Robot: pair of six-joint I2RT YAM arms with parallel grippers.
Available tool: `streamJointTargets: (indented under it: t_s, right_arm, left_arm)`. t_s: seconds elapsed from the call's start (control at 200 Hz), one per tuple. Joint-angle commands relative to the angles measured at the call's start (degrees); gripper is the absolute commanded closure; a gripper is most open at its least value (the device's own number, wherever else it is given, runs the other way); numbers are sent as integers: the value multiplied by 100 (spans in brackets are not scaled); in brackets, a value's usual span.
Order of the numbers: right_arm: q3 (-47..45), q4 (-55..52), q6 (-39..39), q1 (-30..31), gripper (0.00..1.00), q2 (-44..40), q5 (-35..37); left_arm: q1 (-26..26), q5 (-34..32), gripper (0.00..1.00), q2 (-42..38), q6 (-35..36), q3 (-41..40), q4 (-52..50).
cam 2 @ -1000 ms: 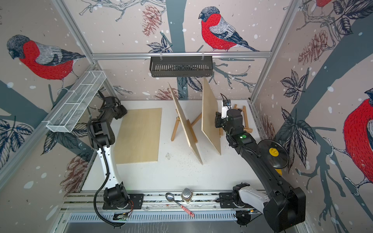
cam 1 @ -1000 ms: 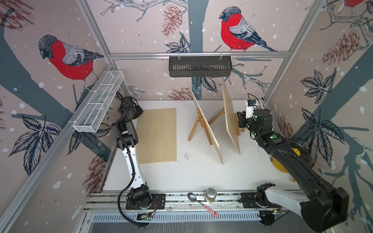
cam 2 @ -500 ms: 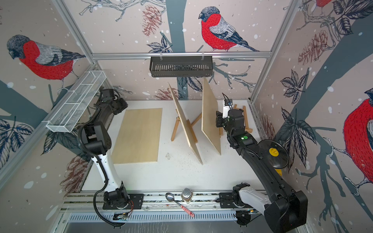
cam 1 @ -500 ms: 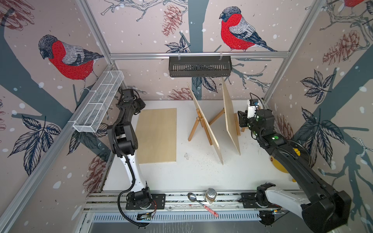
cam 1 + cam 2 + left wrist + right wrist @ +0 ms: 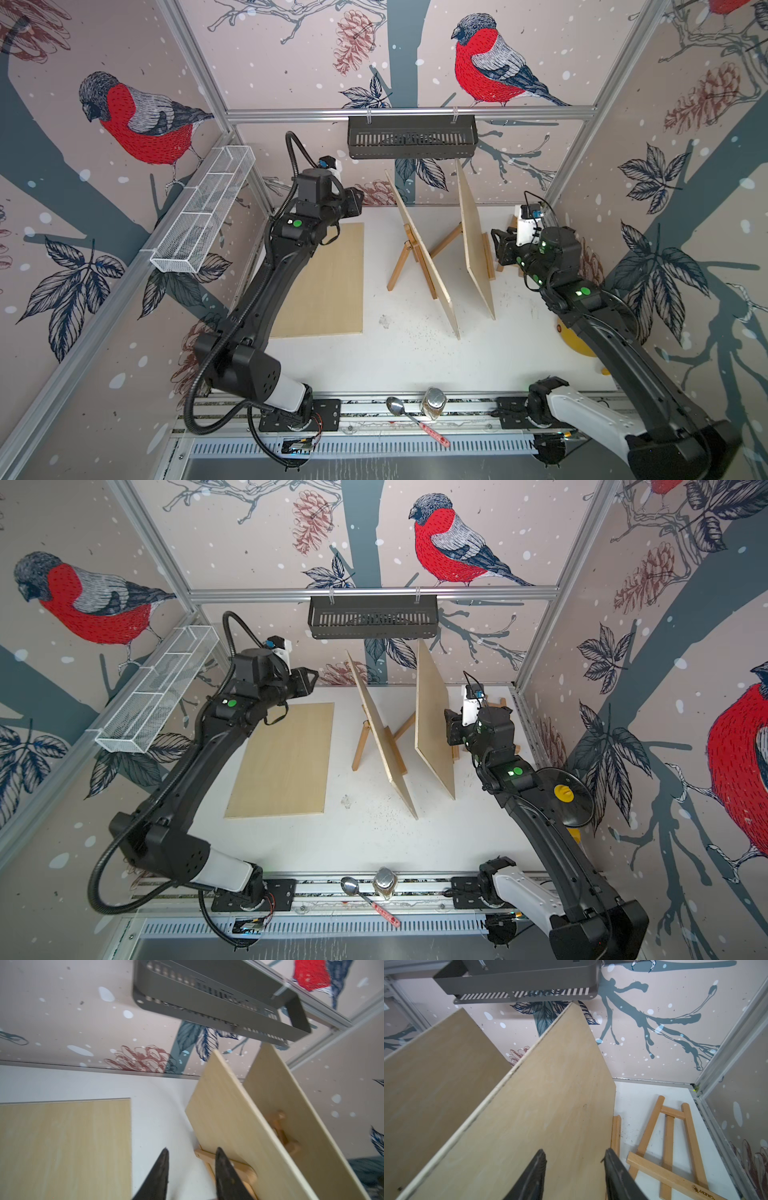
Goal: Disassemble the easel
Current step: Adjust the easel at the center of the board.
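In both top views the left arm has swung up from the left wall and across; the left fingers [image 5: 356,201] now hang over the far edge of the flat board [image 5: 320,278], left of centre in the frame, pointed at the middle easel [image 5: 398,268]; that easel stands at centre frame on the tabletop [image 5: 374,837] with the middle board [image 5: 430,266] leaning on it; the right fingers [image 5: 498,247], at centre right, have hardly moved and sit just beside the right board [image 5: 473,249].

From the left wrist, the left fingers [image 5: 160,1176] stand a modest gap apart with nothing between them; the middle easel [image 5: 207,1159] and its board [image 5: 228,1118] lie ahead, not yet touched.

From the right wrist, the right fingers [image 5: 533,1176] are likewise parted and empty; the face of the right board [image 5: 550,1105] fills the space ahead, though I cannot tell whether they touch it; a folded easel [image 5: 668,1136] lies flat beside it.

One board down and one easel folded, I'd judge; two boards remain standing, and the left arm looks set for the middle one.
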Motion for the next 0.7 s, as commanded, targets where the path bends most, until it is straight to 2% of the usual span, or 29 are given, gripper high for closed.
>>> streamJointTargets:
  t_s: [0.0, 0.085, 0.175, 0.235, 0.41, 0.53, 0.615, 0.695]
  right_arm:
    - [-24, -45, 178, 41, 53, -192, -326]
    - [-35, -134, 248, 88, 53, -270, -318]
    - [-52, -189, 304, 198, 53, -298, -352]
    - [-29, -224, 329, 320, 53, -273, -370]
    - [194, -321, 348, 774, 53, -357, -397]
    - [176, -285, 334, 925, 52, -603, -370]
    - [137, -357, 316, 936, 52, -730, -176]
    - [82, -403, 298, 930, 52, -803, -9]
  left_arm:
    - [-319, -66, 55, -310, -419, -169, 307]
    - [-556, -113, 54, -264, -524, 249, -173]
    - [-1003, -568, 54, -48, -411, 894, -941]
    - [-1215, -587, 54, 118, -421, 1204, -1304]
    - [-1585, -589, 52, 397, -484, 1405, -1800]
    - [-1616, -812, 53, -22, -582, 432, -1684]
    - [-1617, -1171, 52, -631, -605, -694, -1283]
    - [-1611, -1137, 52, -1212, -468, -1956, -459]
